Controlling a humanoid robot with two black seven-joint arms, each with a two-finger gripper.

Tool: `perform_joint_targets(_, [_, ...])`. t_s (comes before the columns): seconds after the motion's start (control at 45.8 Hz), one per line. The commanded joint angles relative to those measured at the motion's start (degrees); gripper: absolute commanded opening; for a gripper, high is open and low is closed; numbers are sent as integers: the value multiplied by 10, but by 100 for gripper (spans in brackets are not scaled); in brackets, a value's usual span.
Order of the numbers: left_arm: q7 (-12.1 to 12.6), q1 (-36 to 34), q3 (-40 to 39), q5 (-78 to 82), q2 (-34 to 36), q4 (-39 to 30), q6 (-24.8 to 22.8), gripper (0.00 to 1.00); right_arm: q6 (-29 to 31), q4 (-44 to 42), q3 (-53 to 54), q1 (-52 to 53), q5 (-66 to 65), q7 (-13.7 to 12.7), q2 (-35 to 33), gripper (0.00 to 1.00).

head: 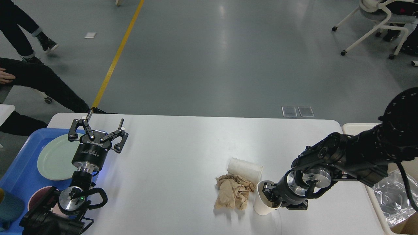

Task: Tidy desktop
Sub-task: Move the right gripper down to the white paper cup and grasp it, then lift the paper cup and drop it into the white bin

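Observation:
The white desktop (183,147) holds an upright white paper cup (261,206), a second white cup (245,167) lying on its side, and a crumpled brown paper (233,193) between them. My right gripper (269,195) is down at the upright cup's rim, with dark fingers closed on the cup's wall, one inside and one outside. My left gripper (101,125) is open and empty, pointing forward over the table's left part beside the blue tray (18,169).
The blue tray holds a pale green plate (52,158), a pink cup (37,197) and a teal item (9,209). A beige bin (354,125) with a foil tray (390,195) stands at the right edge. People and a chair are beyond the table.

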Motion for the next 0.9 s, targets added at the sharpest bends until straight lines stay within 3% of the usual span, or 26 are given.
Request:
perform_joint_targets(0.0, [0, 0, 0, 0, 0, 0, 0, 97, 2, 0, 1, 4, 1, 0, 0, 0])
perform_joint_targets(0.153, [0, 0, 0, 0, 0, 0, 1, 97, 21, 11, 0, 17, 2, -2, -9, 0])
perform_joint_targets(0.328, [0, 0, 0, 0, 0, 0, 0, 97, 118, 27, -40, 96, 25, -17, -40, 0])
perform_joint_targets(0.633, [1, 0, 0, 0, 0, 0, 0, 97, 197, 142, -168, 370, 64, -15, -44, 0])
perform_joint_targets(0.874, [0, 0, 0, 0, 0, 0, 1, 97, 325, 186, -234, 552, 63, -10, -101, 0])
